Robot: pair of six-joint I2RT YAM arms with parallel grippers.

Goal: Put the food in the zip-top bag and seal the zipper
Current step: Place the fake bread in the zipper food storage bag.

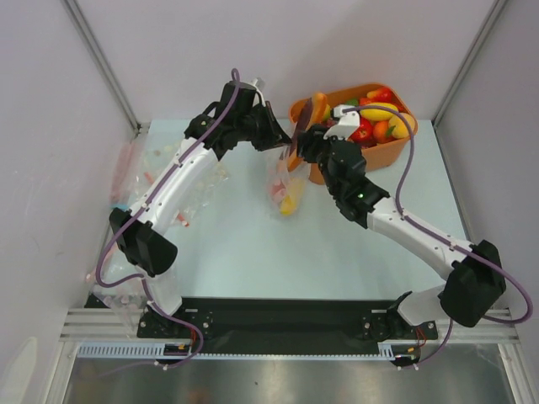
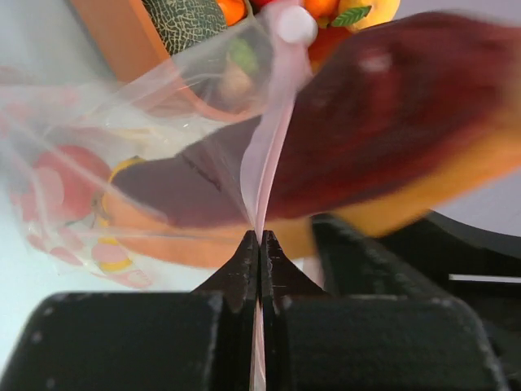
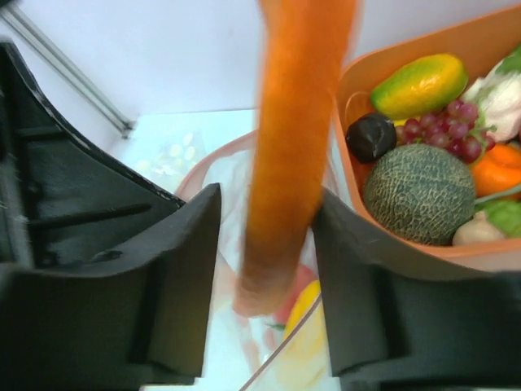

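The clear zip-top bag [image 1: 285,189] hangs from my left gripper [image 1: 276,143], which is shut on its pale-pink zipper strip [image 2: 273,138] at the mouth edge [image 2: 260,236]. Red [image 2: 57,175] and yellow [image 3: 305,314] food lies inside the bag. A long maroon-skinned, orange-fleshed food piece [image 1: 308,116] stands between the fingers of my right gripper [image 1: 296,151] with its lower end inside the bag's mouth. In the right wrist view the piece [image 3: 297,147] is blurred, with a gap to the left finger; the jaws [image 3: 267,191] stand apart. It also shows in the left wrist view [image 2: 391,114].
The orange tub [image 1: 389,157] at the back right holds several more toy foods, including a netted melon [image 3: 419,191], grapes [image 3: 444,134] and a mango [image 3: 419,85]. More crinkled clear plastic [image 1: 198,189] lies on the table under the left arm. Frame posts and walls stand close on both sides.
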